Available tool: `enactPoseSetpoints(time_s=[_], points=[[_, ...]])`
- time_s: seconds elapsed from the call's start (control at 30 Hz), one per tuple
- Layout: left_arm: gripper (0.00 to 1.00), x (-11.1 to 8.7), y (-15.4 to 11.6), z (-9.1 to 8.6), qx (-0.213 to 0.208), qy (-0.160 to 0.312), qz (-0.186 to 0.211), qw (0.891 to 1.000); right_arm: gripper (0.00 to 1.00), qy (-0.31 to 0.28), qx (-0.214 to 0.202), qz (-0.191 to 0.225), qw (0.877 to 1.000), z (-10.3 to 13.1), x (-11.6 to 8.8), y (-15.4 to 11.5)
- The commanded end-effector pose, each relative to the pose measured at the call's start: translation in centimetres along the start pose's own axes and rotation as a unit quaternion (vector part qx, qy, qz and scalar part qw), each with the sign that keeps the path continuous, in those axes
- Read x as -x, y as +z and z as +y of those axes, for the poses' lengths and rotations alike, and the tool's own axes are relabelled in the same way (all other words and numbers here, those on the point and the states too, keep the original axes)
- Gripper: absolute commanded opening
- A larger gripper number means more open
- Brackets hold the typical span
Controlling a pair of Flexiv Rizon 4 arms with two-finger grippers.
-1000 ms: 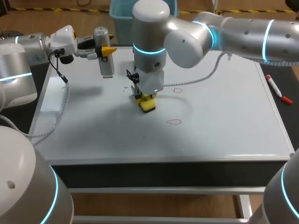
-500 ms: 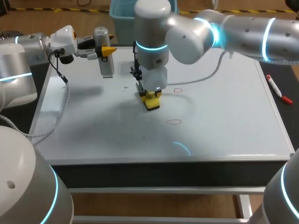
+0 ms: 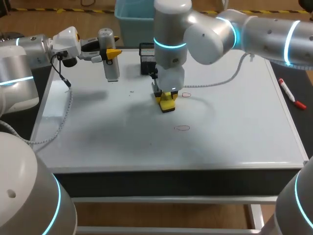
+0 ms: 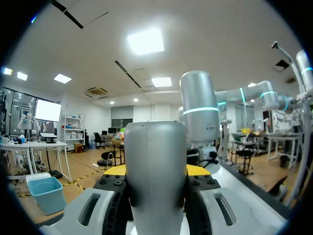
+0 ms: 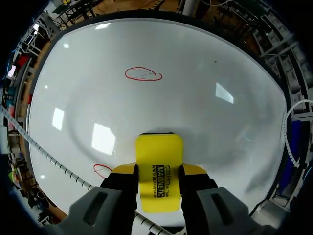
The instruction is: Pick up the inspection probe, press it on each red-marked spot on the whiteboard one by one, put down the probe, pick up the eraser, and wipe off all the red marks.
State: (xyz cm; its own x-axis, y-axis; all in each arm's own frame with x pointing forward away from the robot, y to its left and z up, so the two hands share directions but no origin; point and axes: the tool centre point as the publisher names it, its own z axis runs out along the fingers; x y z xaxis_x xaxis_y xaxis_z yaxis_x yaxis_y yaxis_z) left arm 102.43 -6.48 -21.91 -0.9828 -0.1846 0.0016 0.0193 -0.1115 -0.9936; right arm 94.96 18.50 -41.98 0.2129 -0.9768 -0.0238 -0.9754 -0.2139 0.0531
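My right gripper (image 3: 167,99) (image 5: 157,172) is shut on the yellow eraser (image 3: 168,103) (image 5: 158,169), holding it down near the whiteboard (image 3: 234,127), just left of one red mark (image 3: 186,95) (image 5: 101,171). Another red oval mark (image 3: 182,128) (image 5: 143,74) lies farther toward the front, ahead of the eraser in the right wrist view. My left gripper (image 3: 108,53) is shut on the silver inspection probe (image 3: 108,61) (image 4: 156,176), holding it upright above the board's far left part.
A black holder (image 3: 146,57) stands at the board's far edge behind my right arm. A red marker (image 3: 291,95) lies off the board's right edge. A white cable (image 3: 222,77) trails across the far board. A blue bin (image 3: 128,19) sits behind the table.
My right arm has carried the eraser to the right and slightly back, toward the upper red mark, uncovering the black holder. The left arm with the probe has stayed put.
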Motion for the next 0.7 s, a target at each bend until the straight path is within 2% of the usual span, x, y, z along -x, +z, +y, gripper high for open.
enactPoseSetpoints(time_s=[0.03,0.27,0.5,0.7], points=[[0.0,0.0,0.0,-0.2,0.001,0.0,0.0,1.0,0.0,0.009,-0.011,-0.003,1.0,-1.3,-2.7,-3.6],[0.0,0.0,0.0,-0.2,0.001,0.0,0.0,1.0,0.0,0.047,-0.036,0.014,0.998,-4.3,-7.7,-6.1],[0.0,0.0,0.0,-0.2,0.001,0.0,0.0,1.0,0.0,0.084,-0.028,0.024,0.996,-5.9,-13.0,-6.2],[0.0,0.0,0.0,-0.2,0.001,0.0,0.0,1.0,0.0,0.134,-0.018,0.029,0.99,-7.0,-19.2,-5.7]])
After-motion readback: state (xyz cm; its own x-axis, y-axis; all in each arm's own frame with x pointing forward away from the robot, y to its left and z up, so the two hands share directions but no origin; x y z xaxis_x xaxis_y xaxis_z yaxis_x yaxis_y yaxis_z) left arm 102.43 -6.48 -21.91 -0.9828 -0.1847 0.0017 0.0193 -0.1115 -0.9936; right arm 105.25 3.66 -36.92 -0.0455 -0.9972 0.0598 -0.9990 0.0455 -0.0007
